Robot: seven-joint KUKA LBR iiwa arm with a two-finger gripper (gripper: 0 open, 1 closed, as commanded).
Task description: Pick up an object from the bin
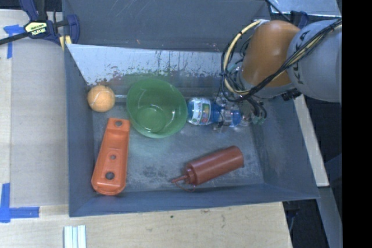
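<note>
A small clear plastic bottle (201, 111) with a blue and white label lies on its side in the middle of the bin, its blue cap end pointing right. My gripper (240, 113) is low at the right of the bin, right at that cap end, under the arm's orange cover. A green bowl (156, 108) stands upright against the bottle's left end. A dark red squeeze bottle (213, 165) lies on its side in front of the gripper, nozzle pointing left.
An orange ball (101, 98) rests at the back left next to the bowl. A long orange plastic block (111, 155) with holes lies along the left front. The arm and its cables cover the bin's right back corner.
</note>
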